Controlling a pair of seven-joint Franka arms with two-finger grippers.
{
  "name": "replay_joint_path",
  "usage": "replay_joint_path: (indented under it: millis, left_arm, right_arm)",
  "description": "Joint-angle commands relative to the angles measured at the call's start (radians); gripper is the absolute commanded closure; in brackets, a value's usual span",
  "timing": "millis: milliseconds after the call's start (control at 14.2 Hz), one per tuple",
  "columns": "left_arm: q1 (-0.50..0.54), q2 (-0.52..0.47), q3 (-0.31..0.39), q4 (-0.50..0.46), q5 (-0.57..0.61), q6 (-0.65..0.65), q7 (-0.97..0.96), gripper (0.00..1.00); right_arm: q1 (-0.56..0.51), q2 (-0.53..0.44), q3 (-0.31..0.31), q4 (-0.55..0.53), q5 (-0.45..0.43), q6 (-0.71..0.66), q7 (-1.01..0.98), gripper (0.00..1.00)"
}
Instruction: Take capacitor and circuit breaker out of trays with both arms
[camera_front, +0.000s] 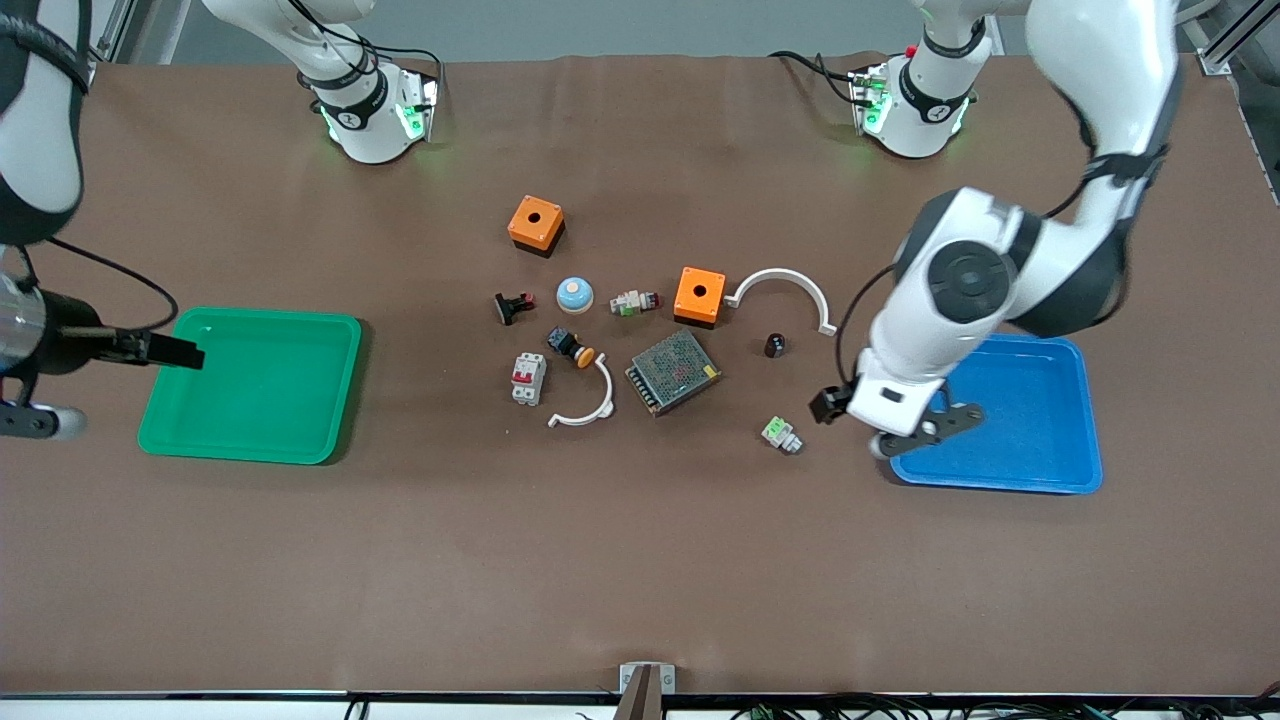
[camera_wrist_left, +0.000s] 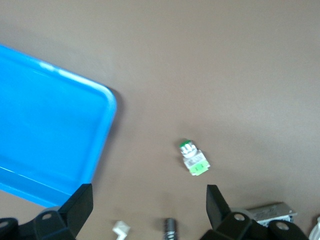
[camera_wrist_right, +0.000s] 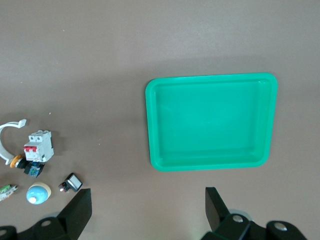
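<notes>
The capacitor (camera_front: 774, 345), a tiny black cylinder, lies on the table between the blue tray (camera_front: 1040, 420) and a mesh-covered box; it also shows in the left wrist view (camera_wrist_left: 171, 229). The breaker (camera_front: 528, 378), a white block with red levers, lies in the middle cluster and shows in the right wrist view (camera_wrist_right: 39, 146). My left gripper (camera_front: 900, 432) is open and empty, up over the blue tray's edge toward the capacitor (camera_wrist_left: 148, 210). My right gripper (camera_front: 150, 350) is open and empty over the green tray's (camera_front: 250, 440) outer edge (camera_wrist_right: 148, 210).
The middle cluster holds two orange boxes (camera_front: 536, 224) (camera_front: 699, 295), a blue dome (camera_front: 575, 294), a black clip (camera_front: 513, 307), an orange-capped push button (camera_front: 572, 346), two white arcs (camera_front: 585, 405) (camera_front: 785, 290), the mesh box (camera_front: 673, 371) and a white-and-green connector (camera_front: 781, 434). Both trays are empty.
</notes>
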Motion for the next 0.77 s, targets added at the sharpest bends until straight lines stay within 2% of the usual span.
replay_joint_path:
  millis: [0,211,492,562,703]
  left_arm:
    - [0.022,-0.022,0.025,0.145,0.089,-0.183,0.173,0.0]
    - [0.147,-0.122,0.012,0.149,0.084,-0.223,0.4,0.0]
    - [0.194,-0.24,0.022,0.146,0.024,-0.308,0.518,0.0]
    - [0.178,-0.277,0.069,0.138,-0.02,-0.311,0.586,0.0]
    - [0.093,-0.369,0.195,0.062,-0.056,-0.332,0.714,0.0]
  right_arm:
    - [-0.032,-0.068,0.018,-0.036,0.008,-0.025,-0.002,0.0]
    - [-0.043,-0.152,0.018,-0.114,0.006,-0.029,-0.005,0.0]
    - [-0.046,-0.223,0.018,-0.171,0.002,-0.027,-0.007,0.0]
    - [-0.055,-0.238,0.018,-0.189,0.002,-0.026,-0.007,0.0]
    - [-0.062,-0.266,0.018,-0.218,0.002,-0.019,-0.007,0.0]
